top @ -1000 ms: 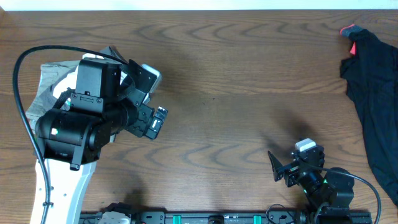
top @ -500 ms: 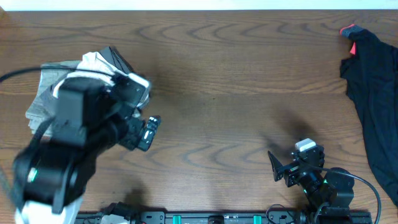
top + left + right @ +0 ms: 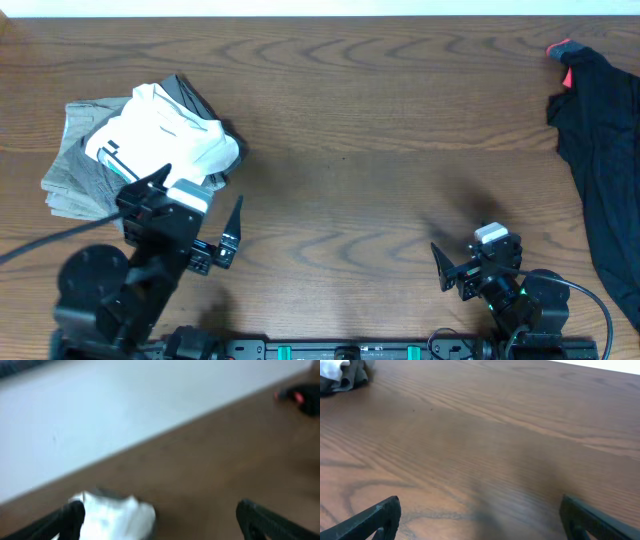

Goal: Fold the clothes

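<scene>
The black garment (image 3: 600, 150) is the largest job left. It lies crumpled well to the right of the white T-shirt (image 3: 165, 140), at the far right edge of the table (image 3: 360, 150), and part of it runs out of the overhead view. I judge that a pull on one corner could drag the whole heap over the edge rather than spread it out. A pinch into bunched cloth could also take several layers at once.

The grey-khaki trousers (image 3: 70, 170) lie under the T-shirt in a loose stack. The left gripper (image 3: 190, 205) sits just on the near side of that stack, so a careless swing could catch the T-shirt and undo its fold.

The left gripper's jaws stand wide apart and hold nothing. Its wrist view is blurred but shows the T-shirt (image 3: 117, 517) ahead between the fingers. The right gripper (image 3: 465, 255), well right of the T-shirt, is likewise spread wide and empty over bare wood.
</scene>
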`<action>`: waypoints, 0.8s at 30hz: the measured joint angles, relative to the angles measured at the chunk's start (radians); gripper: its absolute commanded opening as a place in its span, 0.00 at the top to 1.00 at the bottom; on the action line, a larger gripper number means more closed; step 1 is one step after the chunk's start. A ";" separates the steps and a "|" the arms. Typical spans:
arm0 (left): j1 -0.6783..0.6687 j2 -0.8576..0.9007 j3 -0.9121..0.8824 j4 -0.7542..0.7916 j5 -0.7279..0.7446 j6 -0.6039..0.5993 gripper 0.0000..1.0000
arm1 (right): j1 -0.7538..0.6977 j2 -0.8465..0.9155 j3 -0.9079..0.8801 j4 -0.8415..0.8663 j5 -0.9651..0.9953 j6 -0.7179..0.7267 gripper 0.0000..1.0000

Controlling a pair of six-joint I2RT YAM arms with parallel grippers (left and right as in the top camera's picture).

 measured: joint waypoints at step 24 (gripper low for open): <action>0.029 -0.428 -0.833 0.906 0.000 -0.004 0.02 | 0.000 0.000 0.000 0.000 0.000 0.000 0.01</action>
